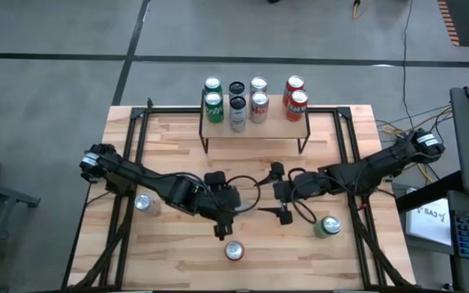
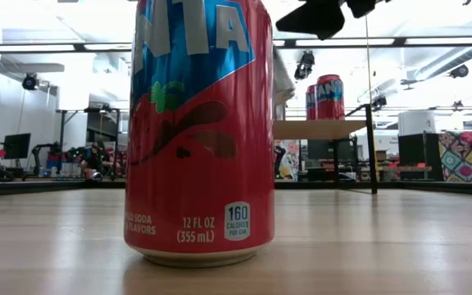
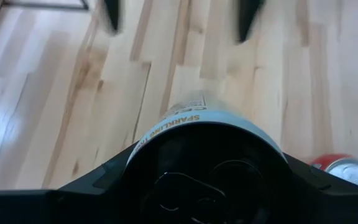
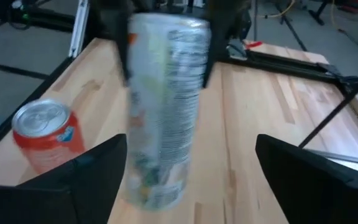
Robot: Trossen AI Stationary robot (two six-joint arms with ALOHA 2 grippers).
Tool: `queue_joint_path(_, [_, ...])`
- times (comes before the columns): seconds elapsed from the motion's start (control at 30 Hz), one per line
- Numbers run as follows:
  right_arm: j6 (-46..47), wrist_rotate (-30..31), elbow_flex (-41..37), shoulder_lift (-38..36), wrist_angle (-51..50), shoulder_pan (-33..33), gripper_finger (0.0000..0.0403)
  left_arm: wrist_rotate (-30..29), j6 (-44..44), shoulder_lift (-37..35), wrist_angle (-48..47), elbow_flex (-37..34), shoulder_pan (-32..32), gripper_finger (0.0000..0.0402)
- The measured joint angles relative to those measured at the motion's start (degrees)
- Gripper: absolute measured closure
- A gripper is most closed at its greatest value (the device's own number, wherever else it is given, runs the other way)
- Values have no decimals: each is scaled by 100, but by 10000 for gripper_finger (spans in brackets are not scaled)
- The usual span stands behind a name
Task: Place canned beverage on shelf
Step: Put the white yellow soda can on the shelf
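A slim pale can (image 4: 166, 112), printed in silver, hangs upright over the table's middle, and my left gripper (image 1: 222, 220) is shut on it. In the left wrist view I look down on the can's dark top (image 3: 204, 168). My right gripper (image 1: 279, 195) faces the can from the table's right. It is open, with its fingers (image 4: 92, 180) wide on either side of the can's lower part and apart from it. The shelf (image 1: 255, 132) stands at the table's far edge on thin black legs, with several cans on its board. My left gripper pinches the upper part of the can's side (image 4: 135, 43) between its two fingers (image 4: 124, 59), one on each side. The fingers come slanting down from the table's left. The can hangs below them, nearly upright and clear of the table.
A red can (image 1: 234, 251) stands near the table's front edge and fills the low view (image 2: 199, 131). A green can (image 1: 328, 226) stands under the right arm and a silver-topped can (image 1: 143, 203) under the left arm. The shelf board (image 2: 318, 129) carries red cans at its right end.
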Motion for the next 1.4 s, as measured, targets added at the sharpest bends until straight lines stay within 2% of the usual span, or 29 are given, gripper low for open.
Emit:
queue_joint_path(0.1, [57, -44, 2, -3, 29, -84, 54, -28, 180, -2, 235, 0, 11, 157])
queue_joint_path(0.23, [179, -553, 2, -3, 33, -159, 53, -377, 318, -4, 404, 0, 59, 157])
queue_joint_path(0.4, [194, -558, 2, -3, 28, -160, 53, -615, 587, -4, 823, 0, 101, 157])
queue_joint_path(0.87, [30, -560, 2, 64, 9, -193, 56, -599, 1350, -4, 1762, 0, 120, 157])
queue_joint_path(1.03, [-33, -560, 2, 211, 11, -194, 90, -598, 1388, -4, 1734, 0, 138, 139])
queue_joint_path(1.2, [-55, -556, 0, 222, 9, -219, 167, -621, 1387, -4, 1782, 0, 151, 120])
queue_joint_path(1.4, [-165, -543, -9, 99, -76, -219, 171, -708, 1578, -32, 1782, 4, 147, 116])
